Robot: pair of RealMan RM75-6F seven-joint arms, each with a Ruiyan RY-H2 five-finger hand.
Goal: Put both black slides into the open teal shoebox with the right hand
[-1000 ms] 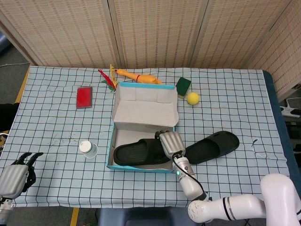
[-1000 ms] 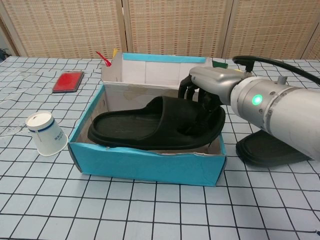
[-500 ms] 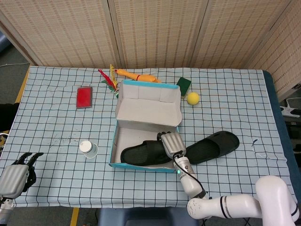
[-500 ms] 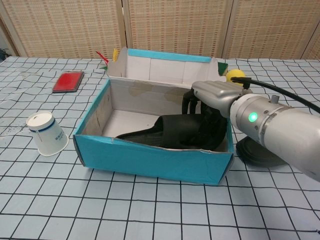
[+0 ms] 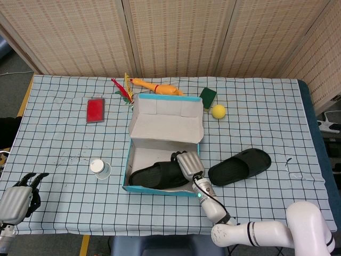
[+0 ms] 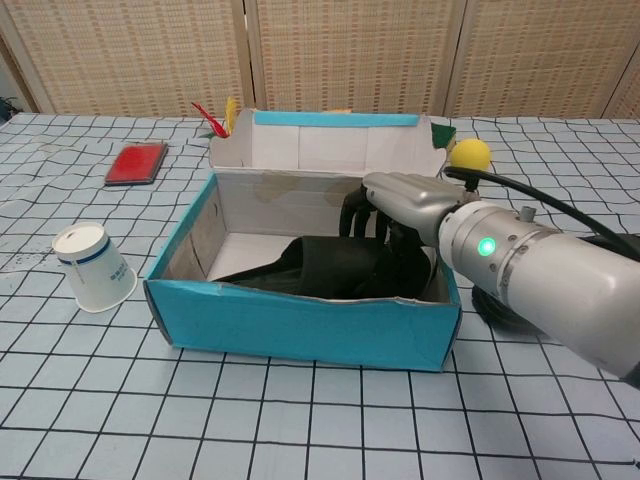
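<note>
The open teal shoebox (image 5: 127, 170) (image 6: 300, 325) stands mid-table with its white lid (image 5: 166, 120) upright at the back. One black slide (image 5: 154, 175) (image 6: 320, 268) lies inside it, tilted, with its toe end toward the right wall. My right hand (image 5: 189, 164) (image 6: 395, 200) reaches over the box's right end, and its fingers (image 6: 362, 212) curl down around that slide. The second black slide (image 5: 240, 166) lies flat on the cloth to the right of the box; in the chest view my forearm hides most of it. My left hand (image 5: 16, 200) rests at the near left corner, holding nothing.
A paper cup (image 5: 99, 168) (image 6: 92, 267) stands upside down left of the box. A red case (image 5: 96, 110) (image 6: 137, 162) lies at the far left. Behind the box are a rubber chicken (image 5: 157, 87), a green sponge (image 5: 208, 96) and a yellow ball (image 5: 218, 111) (image 6: 471, 153).
The slide has dropped from lying across the box's rim to down inside it. My right hand followed it down and leftward. The box shifted slightly on the cloth.
</note>
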